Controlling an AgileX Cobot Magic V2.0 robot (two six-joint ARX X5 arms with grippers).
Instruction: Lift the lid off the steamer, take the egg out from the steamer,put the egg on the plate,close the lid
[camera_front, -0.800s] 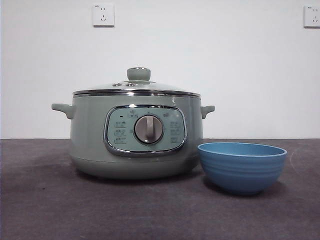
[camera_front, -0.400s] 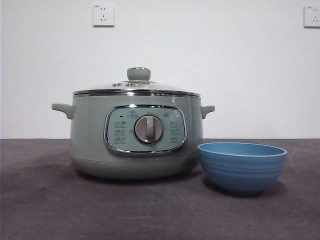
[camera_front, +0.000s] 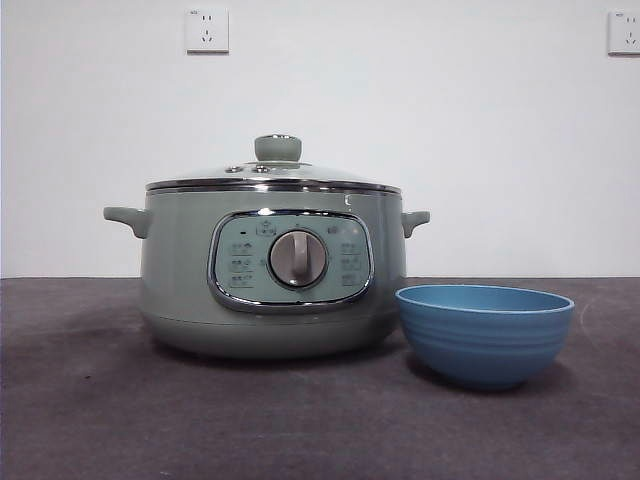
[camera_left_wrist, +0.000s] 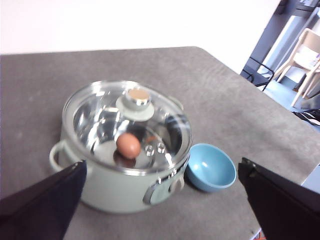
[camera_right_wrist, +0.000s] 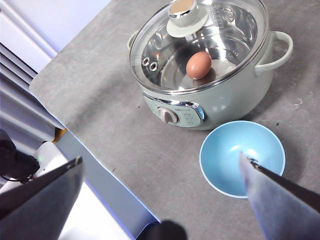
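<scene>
The pale green steamer stands on the grey table with its glass lid resting shut on top. Through the glass a brown egg lies on the steel floor inside, also plain from the other side as the egg. The blue plate, a deep bowl, stands just right of the steamer and holds nothing. My left gripper hovers high off to the side of the steamer, jaws wide open. My right gripper is also open, high off to the side of the plate and steamer. Neither arm shows in the front view.
Two wall sockets sit on the white wall behind. The table edge runs close to the steamer's panel side, with floor beyond it. A chair stands off the table's far corner.
</scene>
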